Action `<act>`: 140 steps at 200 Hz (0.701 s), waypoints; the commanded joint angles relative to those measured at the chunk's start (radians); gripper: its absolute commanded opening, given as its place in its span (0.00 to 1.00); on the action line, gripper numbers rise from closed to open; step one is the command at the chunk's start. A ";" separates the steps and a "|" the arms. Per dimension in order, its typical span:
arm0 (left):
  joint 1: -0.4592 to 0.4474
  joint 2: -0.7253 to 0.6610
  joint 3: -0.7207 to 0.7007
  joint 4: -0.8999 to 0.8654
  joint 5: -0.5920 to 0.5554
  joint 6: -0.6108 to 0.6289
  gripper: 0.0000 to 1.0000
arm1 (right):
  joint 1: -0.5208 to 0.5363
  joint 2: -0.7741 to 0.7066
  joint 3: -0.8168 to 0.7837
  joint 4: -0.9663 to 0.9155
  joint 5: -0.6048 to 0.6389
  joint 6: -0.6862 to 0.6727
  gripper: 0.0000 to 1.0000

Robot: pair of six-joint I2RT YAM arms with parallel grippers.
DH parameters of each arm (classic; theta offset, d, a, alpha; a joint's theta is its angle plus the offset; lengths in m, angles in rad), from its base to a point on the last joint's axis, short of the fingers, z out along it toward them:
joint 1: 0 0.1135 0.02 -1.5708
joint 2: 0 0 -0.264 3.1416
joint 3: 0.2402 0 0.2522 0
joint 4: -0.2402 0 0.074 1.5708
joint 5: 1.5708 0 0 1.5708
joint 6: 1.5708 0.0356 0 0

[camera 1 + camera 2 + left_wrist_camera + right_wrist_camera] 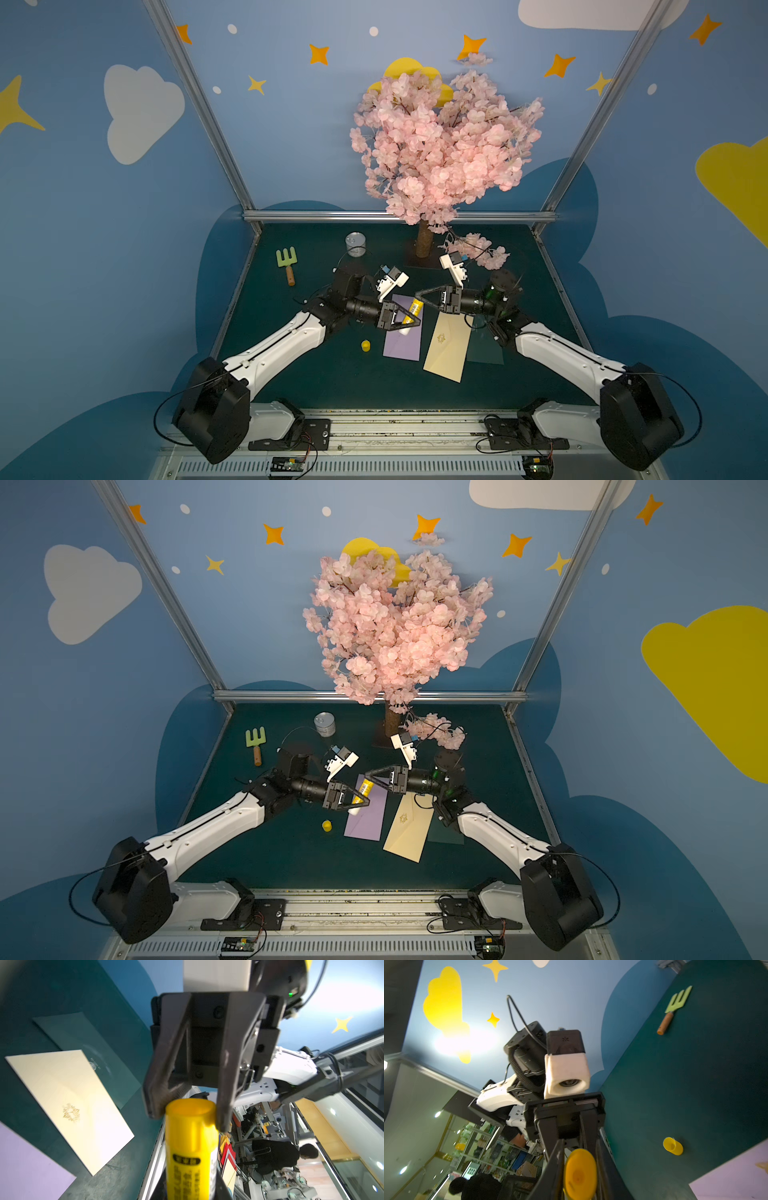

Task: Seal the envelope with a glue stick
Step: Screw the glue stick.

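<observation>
A cream envelope (446, 347) lay slanted nearest the front, partly over a dark green envelope (485, 353). A purple envelope (401, 340) lay just beside it on the left. A loose yellow cap (365, 345) sat left of the purple one.

Over the purple envelope's far half the glue stick (416, 308) hung tilted, white tip pointing down at the paper; whether it touched could not be told. The left gripper (413, 321) pinched its barrel near the tip. The right gripper (417, 297) was pressed together on its upper end, and both sets of fingers hid part of the stick.

Farther back lay a green garden fork (286, 262), then a tin can (355, 243) and a pink blossom tree (440, 145).

The tabletop (332, 386) was dark green, ringed by blue walls (291, 124) painted with clouds and stars.

Both arms reached in from the front corners, wrists turned toward each other over the purple envelope.
</observation>
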 commanded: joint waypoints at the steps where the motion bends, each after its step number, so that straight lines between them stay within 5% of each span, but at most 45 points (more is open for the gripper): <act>1: 0.005 -0.005 -0.022 0.242 0.148 -0.149 0.03 | 0.018 0.042 -0.002 0.472 -0.178 0.193 0.19; 26: -0.001 -0.011 -0.027 0.284 0.210 -0.189 0.03 | 0.028 0.085 0.005 0.606 -0.221 0.294 0.24; 46: 0.003 -0.036 -0.007 0.093 0.152 -0.051 0.03 | 0.005 0.076 0.004 0.561 -0.187 0.283 0.41; 71: 0.006 -0.053 0.027 -0.144 -0.034 0.126 0.03 | -0.027 0.034 0.012 0.266 -0.092 0.170 0.52; 105: 0.003 -0.043 0.025 -0.235 -0.264 0.190 0.03 | -0.002 -0.016 0.138 -0.523 0.096 -0.167 0.54; 140: -0.004 -0.017 0.028 -0.234 -0.349 0.196 0.03 | 0.026 0.031 0.173 -0.628 0.191 -0.189 0.55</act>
